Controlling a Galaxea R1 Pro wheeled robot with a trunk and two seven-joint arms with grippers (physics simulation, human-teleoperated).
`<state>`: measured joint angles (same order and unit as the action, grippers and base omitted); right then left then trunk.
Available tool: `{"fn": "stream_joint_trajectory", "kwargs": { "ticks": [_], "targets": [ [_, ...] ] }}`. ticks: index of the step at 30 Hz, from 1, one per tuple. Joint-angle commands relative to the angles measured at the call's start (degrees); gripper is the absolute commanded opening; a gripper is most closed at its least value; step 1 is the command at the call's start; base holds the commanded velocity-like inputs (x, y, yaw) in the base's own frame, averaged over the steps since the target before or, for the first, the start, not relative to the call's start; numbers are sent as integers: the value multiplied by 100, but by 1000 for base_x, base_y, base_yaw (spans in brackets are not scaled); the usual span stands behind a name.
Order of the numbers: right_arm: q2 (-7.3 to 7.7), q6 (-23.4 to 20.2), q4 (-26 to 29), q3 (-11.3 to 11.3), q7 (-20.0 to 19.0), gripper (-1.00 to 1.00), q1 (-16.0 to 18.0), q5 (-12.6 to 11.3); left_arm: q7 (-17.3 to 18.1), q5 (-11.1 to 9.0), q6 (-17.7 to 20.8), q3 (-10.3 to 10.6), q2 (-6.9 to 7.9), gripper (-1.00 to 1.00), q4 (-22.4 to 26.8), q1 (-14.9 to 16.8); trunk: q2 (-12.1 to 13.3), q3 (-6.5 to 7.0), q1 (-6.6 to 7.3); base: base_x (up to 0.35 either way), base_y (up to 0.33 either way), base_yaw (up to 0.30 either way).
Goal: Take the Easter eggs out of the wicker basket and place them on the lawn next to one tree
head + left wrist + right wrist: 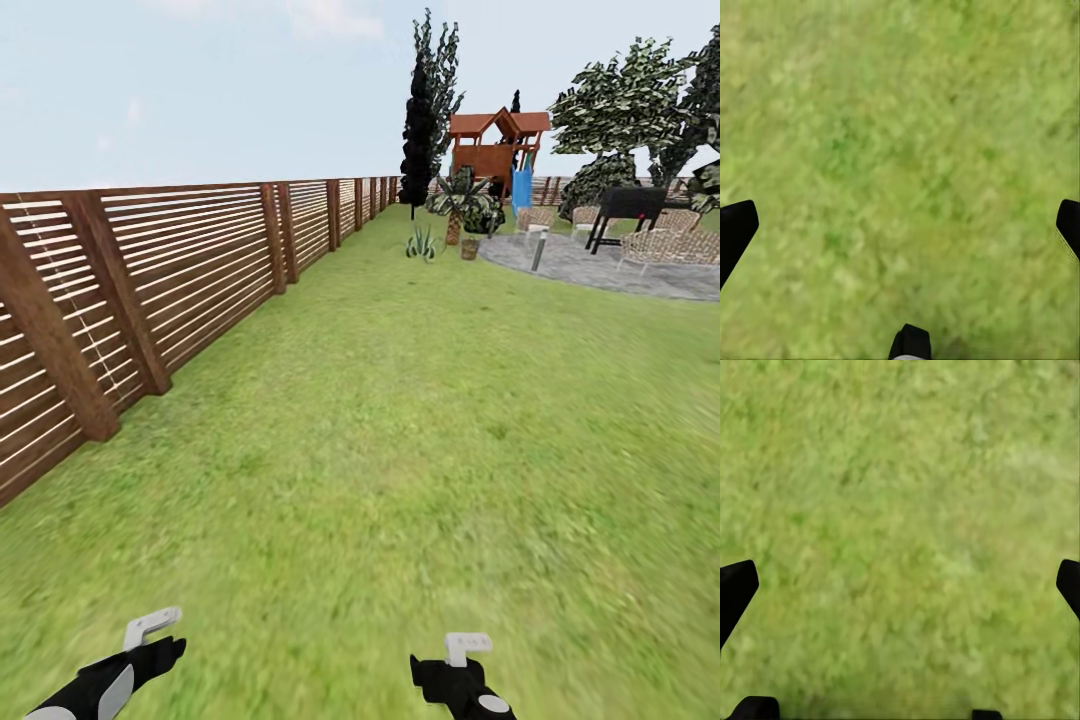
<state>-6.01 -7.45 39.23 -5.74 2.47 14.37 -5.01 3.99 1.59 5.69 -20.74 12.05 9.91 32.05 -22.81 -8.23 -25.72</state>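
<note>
Lawn [400, 420] stretches ahead of you; both tools, left [150, 640] and right [462, 660], hang wide open and empty at lower frame. Basket and eggs aren't visible; tree [640, 110] stands far off, upper right, nearer your right arm.

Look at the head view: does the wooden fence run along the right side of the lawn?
No: the wooden fence runs along the left side of the lawn, back toward the play tower.
</note>
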Motion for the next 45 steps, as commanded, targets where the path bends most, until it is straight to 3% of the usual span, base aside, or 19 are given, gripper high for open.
{"fn": "stream_joint_trajectory", "kwargs": {
  "ticks": [1, 16, 26, 45],
  "targets": [
    [3, -29, 9, -21, 26, 100, 3, -52, 30, 17, 37, -44, -1, 100, 11, 3, -11, -11, -6, 290, 0, 0],
    [-5, -37, 17, -13, 26, 100, 4, -54, 26, 17, 37, -44, -1, 100, 11, 3, -11, -11, -6, 294, 0, -28],
    [-6, -29, 14, -14, 26, 100, 4, -57, 28, 17, 38, -44, -1, 100, 11, 3, -11, -11, -6, 304, 67, -239],
    [-6, -29, 12, -15, 26, 100, 3, -52, 31, 17, 43, -44, -1, 100, 11, 3, -11, -11, -6, 289, 211, -256]
  ]
}}
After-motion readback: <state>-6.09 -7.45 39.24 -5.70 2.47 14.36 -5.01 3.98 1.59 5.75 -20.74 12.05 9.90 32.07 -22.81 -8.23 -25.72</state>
